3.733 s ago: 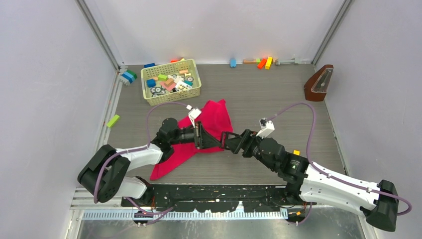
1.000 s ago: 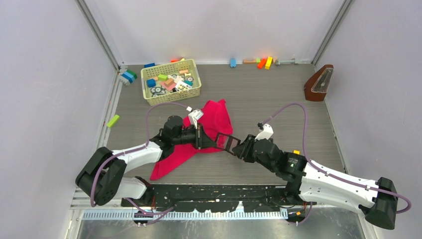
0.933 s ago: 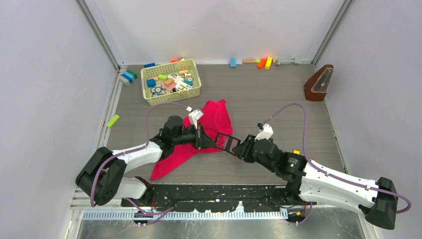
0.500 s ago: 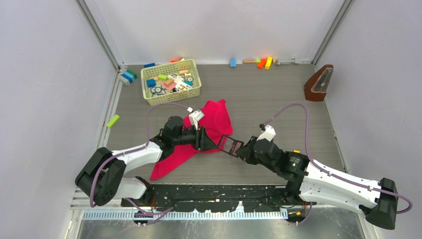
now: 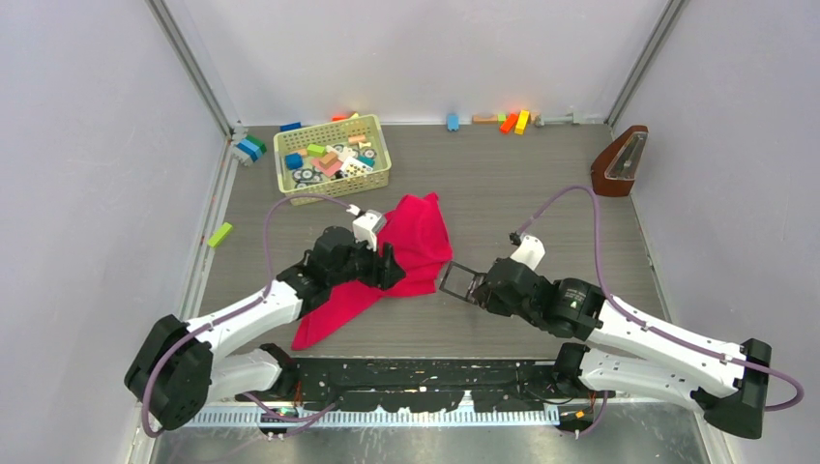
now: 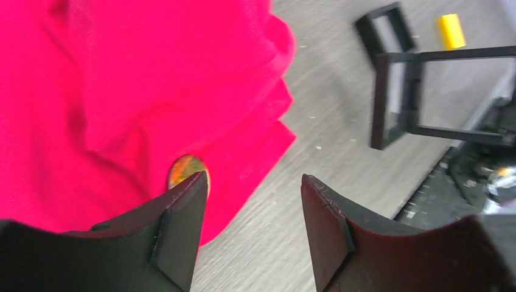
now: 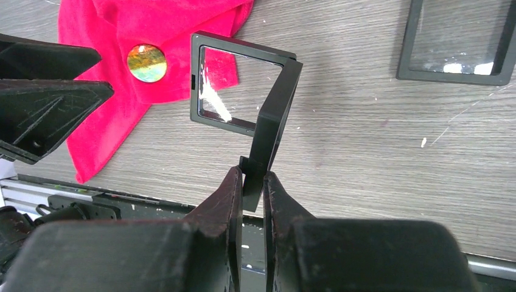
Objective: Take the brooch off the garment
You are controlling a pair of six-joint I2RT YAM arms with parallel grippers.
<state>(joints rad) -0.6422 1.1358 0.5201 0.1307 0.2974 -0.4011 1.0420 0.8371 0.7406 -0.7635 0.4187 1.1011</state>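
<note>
- Left wrist view showed the brooch (image 6: 187,172) lying on the garment (image 6: 122,91), close to the cloth's lower hem and partly hidden behind the tip of 1 finger of the left pincer (image 6: 252,182).
- That pincer stood open, its 2 fingers spread with only cloth edge and bare surface (image 6: 328,115) showing between them. The brooch sat off to the side of the gap, not inside it.
- Right pincer (image 7: 249,176) was clamped on the lower corner of a black square frame (image 7: 277,103), holding it tilted above the surface just beside the garment's edge. A 2nd black tray (image 7: 453,79) lay flat, well apart from it.
- Small, flat and round, the brooch looked stiff and light. Its glossy, iridescent face would likely slip under flat pads, so a hold across its rim, edge to edge, seemed safer.
- Soft and wrinkled, the garment would probably lift and bunch with the brooch unless pinned down near the fastening. What kind of pin or clasp held the brooch could not be seen.
- By the look of things, the brooch was not yet off the garment, and the left pincer needed to centre over it before closing.
</note>
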